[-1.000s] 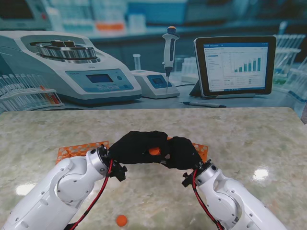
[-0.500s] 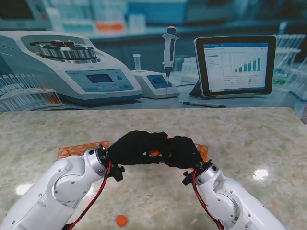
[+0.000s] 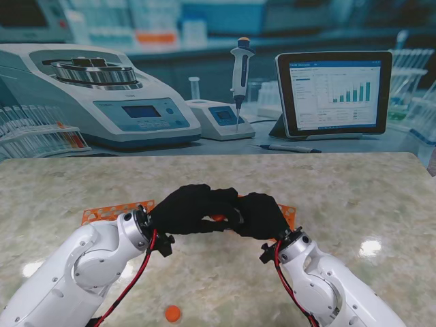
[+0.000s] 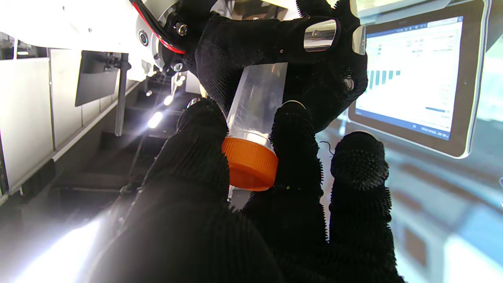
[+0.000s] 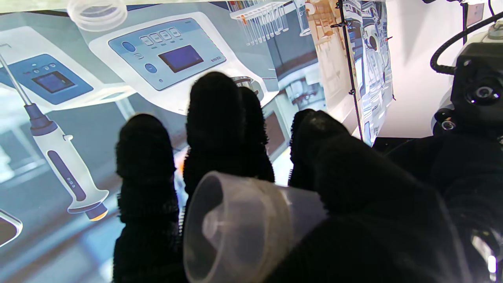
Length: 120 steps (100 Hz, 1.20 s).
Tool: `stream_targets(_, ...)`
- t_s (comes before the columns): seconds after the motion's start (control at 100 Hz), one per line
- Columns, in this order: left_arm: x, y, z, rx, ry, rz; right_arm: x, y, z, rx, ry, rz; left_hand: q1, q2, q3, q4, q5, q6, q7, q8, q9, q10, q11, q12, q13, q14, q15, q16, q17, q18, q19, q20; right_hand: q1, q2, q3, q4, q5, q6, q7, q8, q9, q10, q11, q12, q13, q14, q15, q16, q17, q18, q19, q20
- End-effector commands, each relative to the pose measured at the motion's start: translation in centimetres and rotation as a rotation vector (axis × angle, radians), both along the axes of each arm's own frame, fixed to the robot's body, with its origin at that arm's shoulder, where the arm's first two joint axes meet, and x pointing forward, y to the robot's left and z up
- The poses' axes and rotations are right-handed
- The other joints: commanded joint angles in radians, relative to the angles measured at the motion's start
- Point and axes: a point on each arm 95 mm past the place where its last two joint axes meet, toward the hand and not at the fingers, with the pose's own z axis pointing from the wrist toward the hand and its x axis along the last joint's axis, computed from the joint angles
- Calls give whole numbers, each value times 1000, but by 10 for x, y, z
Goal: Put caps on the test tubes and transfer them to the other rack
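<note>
stand view: left hand [image 3: 187, 210] has shifted slightly left, orange cap [image 3: 218, 218] now mostly hidden.

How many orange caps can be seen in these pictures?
2. One orange cap sits on the tube held between the left hand and right hand. A loose cap lies on the table, nearer to me. The hands may hide others.

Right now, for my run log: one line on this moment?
step: capping | left hand: on orange cap | right hand: holding test tube | spare cap: on table | rack: behind hands
</note>
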Motion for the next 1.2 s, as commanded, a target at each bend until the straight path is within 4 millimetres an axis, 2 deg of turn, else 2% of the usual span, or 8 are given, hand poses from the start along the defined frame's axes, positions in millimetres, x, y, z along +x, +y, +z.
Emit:
stream_targets(0.0, -3, -1, -1, 6, 6, -10, 1, -4, 3, 13, -6, -24, 184, 79, 209, 65, 6, -51, -10, -3, 114, -253, 202, 91, -13, -108, 29, 19, 33, -27, 32, 29, 98, 174, 122, 8, 51, -65, 74, 46, -1, -18, 13, 3, 28, -32, 33, 19, 10, -24, 18, 25)
stream_targets(0.06, -4, -3, -1, -8, 11, -14, 1, -4, 3, 16, -7, -26, 184, 127, 283, 25, 17, -45, 21, 15, 101, -249, 291, 58, 44, -137, 84, 27, 111, -57, 91, 13, 98, 166, 120, 7, 56, -59, 64, 29, 0, -15, 7, -2, 28, -33, 33, 19, 10, -25, 18, 25)
stream_targets(0.19, -3, -5, -1, -27, 21, -20, 1, -5, 3, 17, -7, -24, 184, 154, 351, 1, -5, -36, 117, 79, 91, -227, 423, 93, 65, -172, 172, 46, 188, -83, 165, -9, 101, 145, 117, 6, 59, -43, 44, -35, 3, -4, -12, -21, 27, -32, 28, 19, 8, -27, 14, 26)
stream_targets(0.33, -3, -7, 0, -46, 16, -18, 0, -5, 2, 24, -3, -17, 184, 176, 381, 1, -30, -53, 246, 200, 106, -222, 543, 120, 121, -222, 250, 37, 286, -119, 231, -40, 108, 91, 112, 17, 52, -27, 42, -127, -5, 6, -42, -47, 22, -17, -16, 7, -12, -27, -3, 22)
stream_targets(0.44, -3, -7, 1, -49, 7, -16, 0, -4, 1, 27, -1, -11, 184, 191, 390, 12, -32, -71, 338, 301, 119, -229, 611, 97, 146, -289, 271, -4, 335, -131, 233, -75, 80, 1, 107, 20, -3, -20, 128, -268, -17, 6, -81, -25, 7, -4, -67, 8, -40, -23, -21, 13)
stream_targets(0.63, -2, -8, 2, -57, 21, -24, 0, -4, 0, 29, 6, -5, 184, 203, 406, 19, -19, -83, 421, 416, 121, -221, 677, 46, 146, -353, 310, -94, 368, -123, 202, -99, -4, -42, 52, 18, -36, 16, 114, -340, -50, 16, -134, -71, -46, 28, -128, -17, -102, -2, -41, 6)
stream_targets(0.87, -2, -10, 4, -58, 31, -38, 1, -4, -2, 17, 18, -14, 184, 205, 416, 12, 7, -79, 442, 470, 110, -213, 703, 34, 117, -354, 353, -161, 349, -89, 147, -89, -29, -45, 24, 21, -70, 47, 96, -410, -88, 21, -183, -159, -105, 55, -199, -61, -164, 16, -69, -11)
stream_targets(1.19, -2, -9, 8, -57, 28, -50, 3, -4, -3, -4, 36, -26, 184, 198, 419, 6, 39, -79, 440, 498, 112, -209, 698, 51, 113, -339, 358, -176, 356, -90, 107, -55, -20, -54, 20, 25, -83, 64, 82, -443, -107, 26, -194, -188, -124, 61, -219, -76, -186, 22, -69, -13)
